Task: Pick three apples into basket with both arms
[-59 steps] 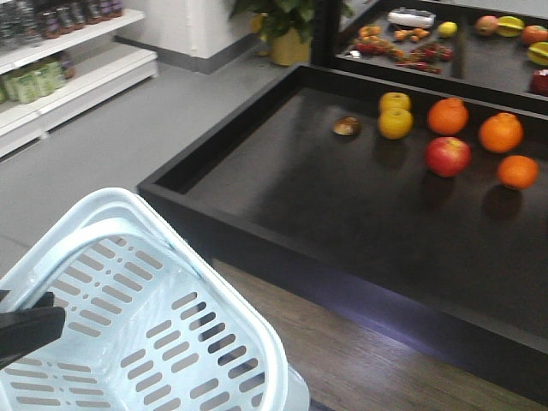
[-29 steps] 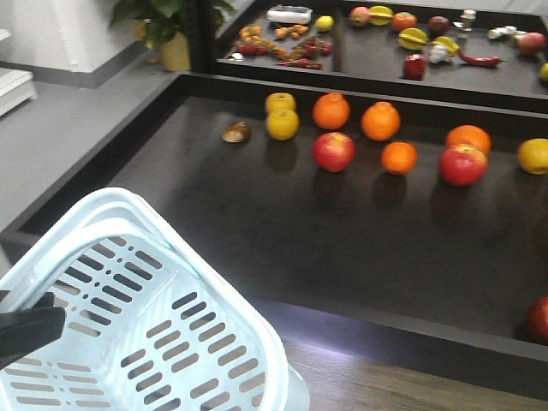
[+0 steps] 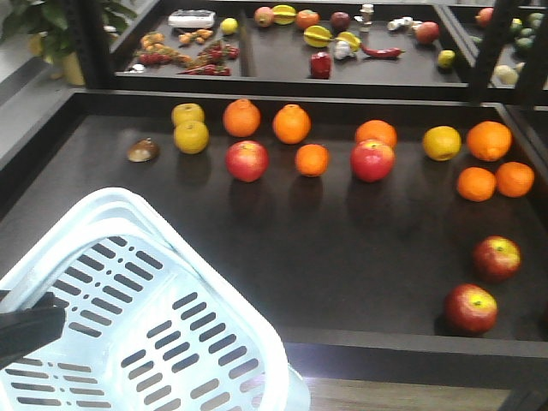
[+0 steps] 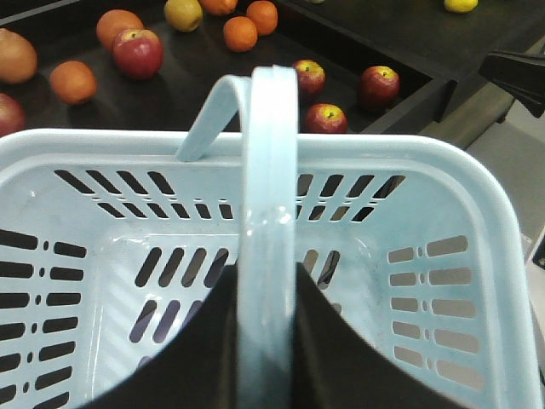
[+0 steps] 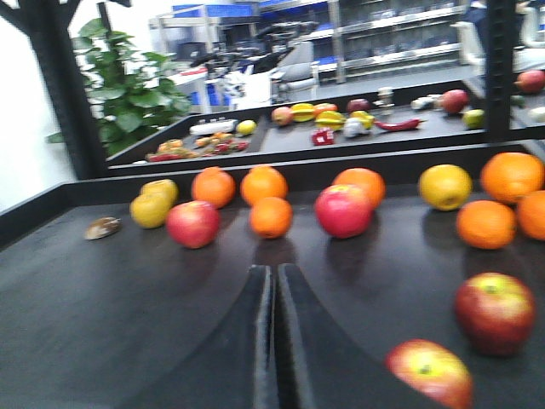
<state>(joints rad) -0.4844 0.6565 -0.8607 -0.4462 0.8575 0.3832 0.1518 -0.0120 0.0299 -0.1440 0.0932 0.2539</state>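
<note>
Left gripper [image 4: 268,341] clamped on basket [image 4: 443,162] handle [image 4: 271,170], long axis running up-frame. Right gripper [image 5: 274,332] fingers together above bare tray [image 5: 128,298]; two apples [image 5: 496,311] lower right.

The basket [image 3: 111,199] is cut off by the front view's bottom-left corner.

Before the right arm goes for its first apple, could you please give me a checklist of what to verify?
1. Grip of the left hand on the handle: ok, clamped around it.
2. Room in the basket: ok, no fruit visible inside.
3. The right hand carries nothing: ok.
4. The right hand is open for a pick: not ok, its fingers are pressed together.
5. The nearest apple and the apple behind it stand clear of the oranges: ok.
6. Both within reach: cannot tell.
</note>
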